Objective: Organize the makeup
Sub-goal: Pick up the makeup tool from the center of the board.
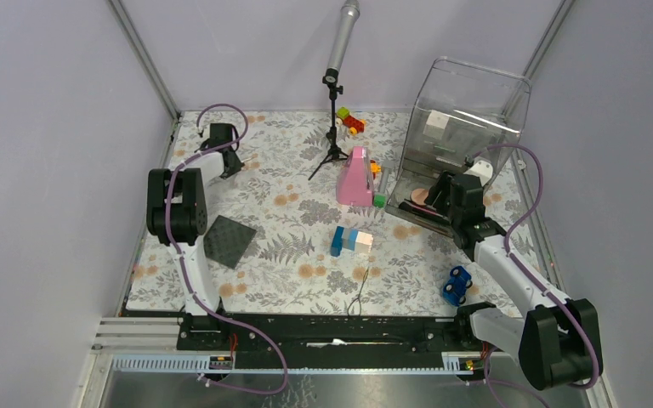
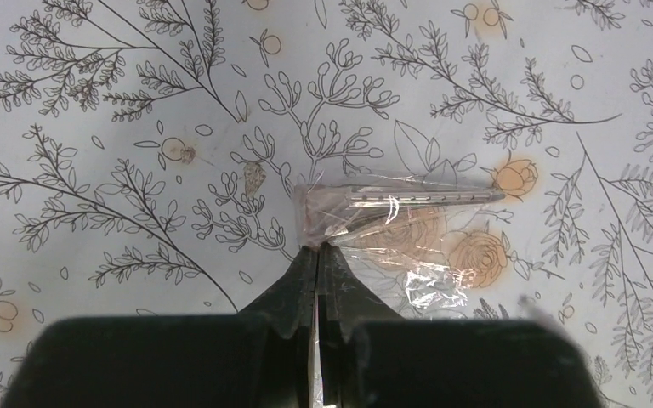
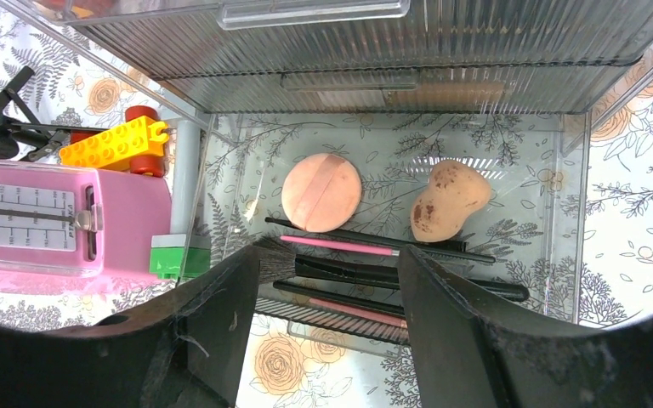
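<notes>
Left jaws clamp the pink end of the packet (image 2: 391,200); its long axis runs sideways, rightward from the tips. Right jaws wide above organiser (image 3: 574,221), the nearer arm.

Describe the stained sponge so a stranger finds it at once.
Start at the clear organizer at the far right of the table. In its bottom tray, past the pencils and brushes, lie two peach sponges. Yours is the teardrop-shaped sponge with brown stains; the round sponge beside it is a flat disc.

The left end effector (image 2: 319,248) has its fingers pressed together, the right end effector (image 3: 344,263) fingers spread.
</notes>
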You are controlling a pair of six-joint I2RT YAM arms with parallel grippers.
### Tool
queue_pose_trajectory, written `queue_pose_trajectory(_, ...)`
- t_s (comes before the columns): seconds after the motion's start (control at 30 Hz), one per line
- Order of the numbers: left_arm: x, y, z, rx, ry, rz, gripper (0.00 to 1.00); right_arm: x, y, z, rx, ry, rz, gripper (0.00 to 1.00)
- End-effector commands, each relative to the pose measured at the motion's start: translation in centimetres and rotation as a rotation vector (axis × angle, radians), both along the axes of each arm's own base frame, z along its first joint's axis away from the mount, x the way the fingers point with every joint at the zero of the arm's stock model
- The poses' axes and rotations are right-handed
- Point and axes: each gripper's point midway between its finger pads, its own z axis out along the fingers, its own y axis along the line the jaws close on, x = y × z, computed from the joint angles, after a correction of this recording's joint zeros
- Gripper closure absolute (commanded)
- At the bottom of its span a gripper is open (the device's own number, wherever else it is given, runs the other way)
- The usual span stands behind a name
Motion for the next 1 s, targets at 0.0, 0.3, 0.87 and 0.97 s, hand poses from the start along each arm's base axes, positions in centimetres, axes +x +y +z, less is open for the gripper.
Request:
queue_pose_trajectory(0.0,0.8,-0.4,4.9,-0.027,-0.119,-0.024,1.0,0.0,-0.1,1.8,-0.002,-0.04,0.01,0.32)
queue_pose_trajectory(0.3,-2.6,-3.9,13.8,-0.189,-0.297,-0.117,1.0,-1.3,-0.6,1.6,0.032,-0.043,-0.039,0.31)
queue_pose_trajectory(0.87,-16.8,-12.9,15.5,-0.206,-0.323,-0.501,1.0,-2.3,2.8,2.8,0.547,-0.171,-0.125,0.31)
queue_pose_trajectory(0.97,-17.5,-14.3,15.9,-0.188,-0.323,-0.567,1.0,-1.6,4.0,2.9,0.684,-0.206,-0.12,0.31)
